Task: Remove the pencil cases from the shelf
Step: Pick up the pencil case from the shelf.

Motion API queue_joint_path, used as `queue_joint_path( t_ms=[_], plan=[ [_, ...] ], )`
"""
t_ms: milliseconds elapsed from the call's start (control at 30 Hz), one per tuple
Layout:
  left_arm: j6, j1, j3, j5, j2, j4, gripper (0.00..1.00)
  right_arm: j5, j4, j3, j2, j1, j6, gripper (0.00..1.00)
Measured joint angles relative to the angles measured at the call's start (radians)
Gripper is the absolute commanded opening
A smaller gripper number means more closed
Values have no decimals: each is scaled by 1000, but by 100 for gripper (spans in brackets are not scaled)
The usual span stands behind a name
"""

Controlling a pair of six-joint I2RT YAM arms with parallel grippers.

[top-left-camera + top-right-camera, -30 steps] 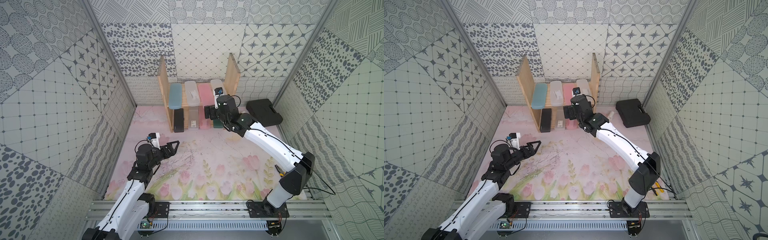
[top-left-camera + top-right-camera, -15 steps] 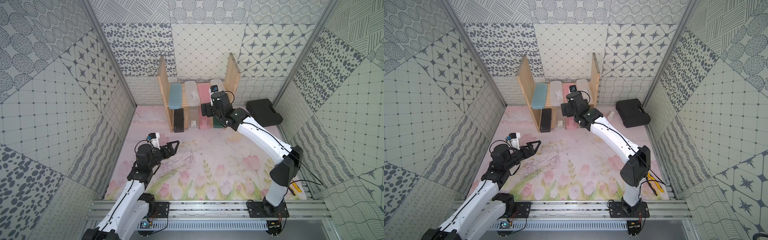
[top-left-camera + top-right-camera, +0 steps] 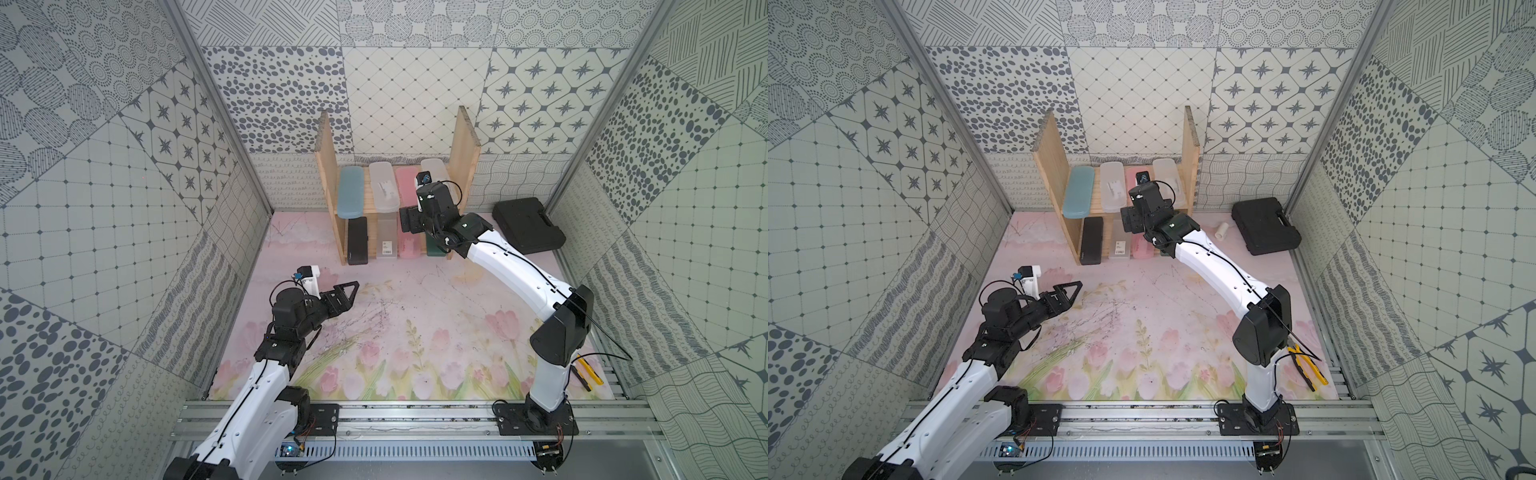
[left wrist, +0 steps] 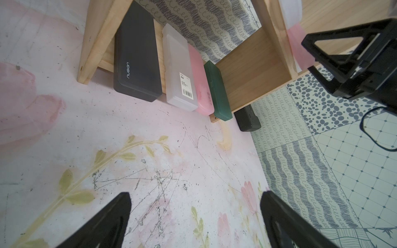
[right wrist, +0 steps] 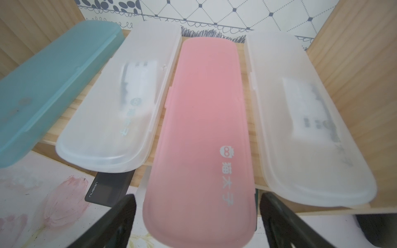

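Observation:
The pine shelf (image 3: 465, 141) stands at the back wall. Its upper board holds a blue pencil case (image 5: 43, 85), a frosted clear one (image 5: 120, 103), a pink one (image 5: 202, 120) and another clear one (image 5: 300, 120). On the lower board lie a black case (image 4: 137, 55), a labelled clear case (image 4: 178, 70), a pink case (image 4: 198, 85) and a dark green case (image 4: 217, 90). My right gripper (image 5: 197, 199) is open, its fingers flanking the near end of the upper pink case with a gap on each side. My left gripper (image 4: 195, 197) is open and holds nothing, low over the floral mat.
A big black tool case (image 3: 528, 224) lies right of the shelf, with a small white cylinder (image 3: 1223, 230) between them. Yellow-handled pliers (image 3: 1308, 370) rest at the mat's right edge. Patterned walls enclose three sides.
My right arm has moved left along the shelf front and reached further in, bringing its gripper to the upper pink case. The left arm has not moved.

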Motion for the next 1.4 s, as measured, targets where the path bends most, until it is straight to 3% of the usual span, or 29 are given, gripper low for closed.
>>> queue_joint_path(
  t_ms=[1000,1400],
  plan=[
    [0,-1,0,0,0,0,99,3,-5,46,48,-16,11,76],
    [0,-1,0,-1,-2,0,99,2,12,20,32,-19,19,74]
  ],
)
